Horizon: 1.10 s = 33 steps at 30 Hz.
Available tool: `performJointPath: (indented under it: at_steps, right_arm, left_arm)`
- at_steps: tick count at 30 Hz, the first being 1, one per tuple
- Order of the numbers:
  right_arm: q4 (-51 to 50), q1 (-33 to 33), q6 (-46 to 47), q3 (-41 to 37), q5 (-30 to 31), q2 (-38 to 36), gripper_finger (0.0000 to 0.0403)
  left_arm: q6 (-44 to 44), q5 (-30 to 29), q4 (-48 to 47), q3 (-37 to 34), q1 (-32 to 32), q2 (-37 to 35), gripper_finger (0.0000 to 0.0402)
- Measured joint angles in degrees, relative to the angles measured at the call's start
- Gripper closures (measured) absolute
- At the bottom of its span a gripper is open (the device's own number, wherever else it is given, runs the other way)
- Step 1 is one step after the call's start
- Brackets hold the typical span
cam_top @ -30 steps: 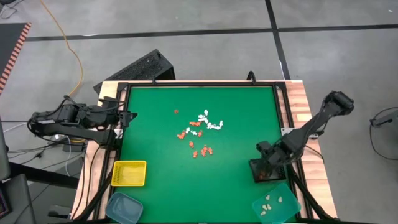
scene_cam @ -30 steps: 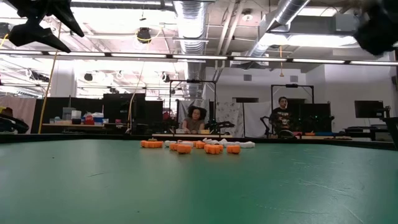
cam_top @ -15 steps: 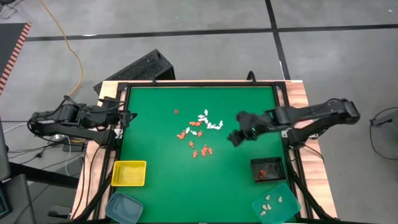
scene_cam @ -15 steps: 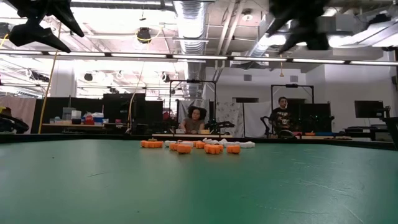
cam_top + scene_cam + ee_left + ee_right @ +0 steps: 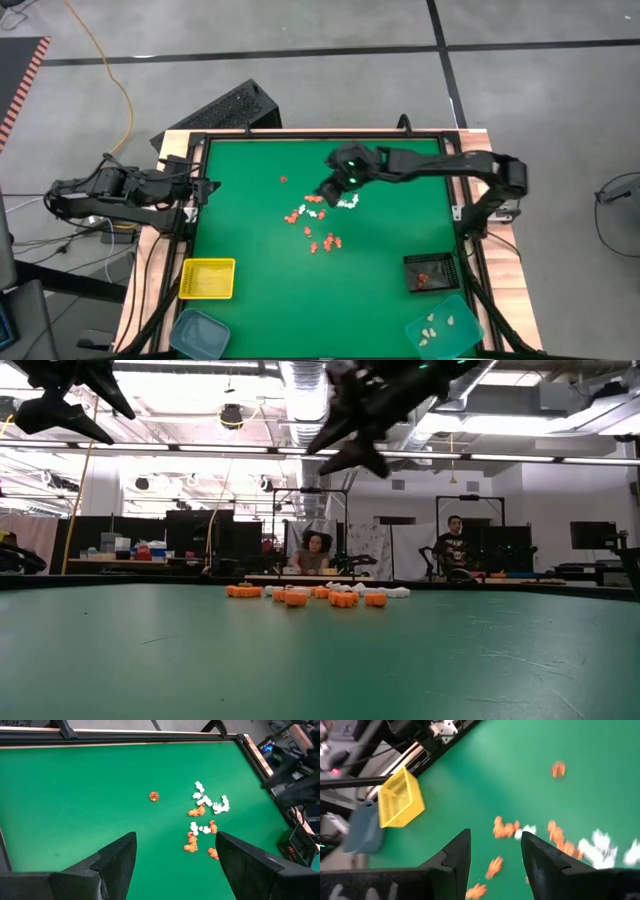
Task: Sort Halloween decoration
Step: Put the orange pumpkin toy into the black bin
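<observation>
The Halloween decoration is a loose cluster of tiny orange and white trinkets lying on the green mat's middle, with one orange piece apart toward the far left. My right gripper hangs open in the air over the cluster's far side, high above the mat in the low view; nothing is between its fingers. My left gripper waits open at the mat's left edge, raised, looking across at the trinkets.
A black tray holding orange pieces and a teal tray holding white pieces stand at the near right. A yellow tray and another teal tray stand at the near left. A black frame borders the mat.
My right gripper has swung from above the black tray at the near right, across the mat toward the far left, to above the trinket cluster. It has risen a little and rolled about its own axis on the way. The trinkets have stayed where they were.
</observation>
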Motion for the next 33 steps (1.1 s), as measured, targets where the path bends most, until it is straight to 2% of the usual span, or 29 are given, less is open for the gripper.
performJointPath:
  at_steps: [9, 11, 15, 20, 22, 28, 33]
  right_arm:
    - [0.8, -2.3, -18.7, 16.6, 0.8, 14.7, 0.0234]
    - [4.6, -2.5, -23.2, 17.9, 1.5, 16.2, 0.0234]
    - [18.3, -3.0, -29.5, 17.0, 0.5, 17.2, 0.0234]
    - [33.4, -5.9, -28.4, 10.9, 1.6, 17.1, 0.0234]
    - [37.7, -7.0, -26.4, 8.7, 3.0, 19.1, 0.0234]
    - [38.5, -7.8, -26.4, 8.4, 3.7, 24.8, 0.0234]
    - [38.5, -7.5, -24.2, 8.8, 6.6, 28.6, 0.0234]
  left_arm:
    - [0.0, -0.4, 0.0, 0.0, 0.0, 0.0, 0.0141]
    - [0.2, -0.4, 0.0, 0.0, 0.0, 0.0, 0.0141]
    - [0.8, -1.2, 0.0, 0.0, 0.0, 0.0, 0.0141]
    - [1.9, -3.7, 0.0, 0.0, 0.0, 0.0, 0.0141]
    - [1.9, -3.9, 0.0, 0.0, 0.0, 0.0, 0.0141]
    - [1.9, -3.5, 0.0, 0.0, 0.0, 0.0, 0.0141]
    - [1.8, -3.6, 0.0, 0.0, 0.0, 0.0, 0.0141]
